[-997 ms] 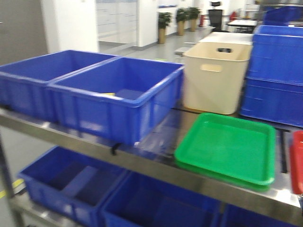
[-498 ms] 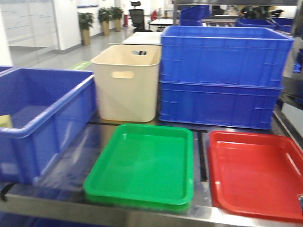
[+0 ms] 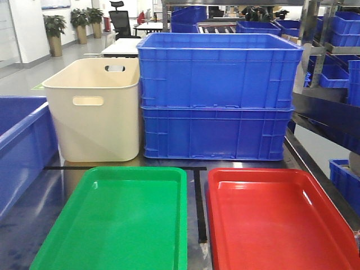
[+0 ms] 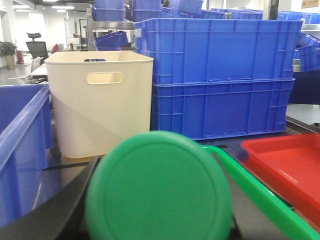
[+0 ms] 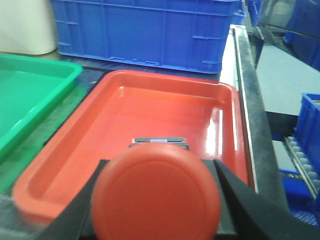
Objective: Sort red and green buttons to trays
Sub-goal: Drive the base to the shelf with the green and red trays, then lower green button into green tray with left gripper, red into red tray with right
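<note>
In the lower half of the front view, the green tray lies at the left and the red tray at the right, side by side on the metal shelf. They are close but not touching, and a strip of black tape runs between them. Both trays have nothing inside. Behind them, the cream tub stands at middle left, and two stacked blue crates fill the upper centre. One more blue crate is cut by the left edge.

In the left wrist view, the green button fills the lower centre, its round cap facing the camera. The left gripper holds it, with dark fingers tight at each side of the cap. The rim of the green tray shows at the lower right, and the red tray at the right edge.

In the right wrist view, the red button is at the bottom centre, above the near end of the red tray. The right gripper is closed around it, dark fingers pressing at left and right. A small metal part of the button shows just above the cap.
</note>
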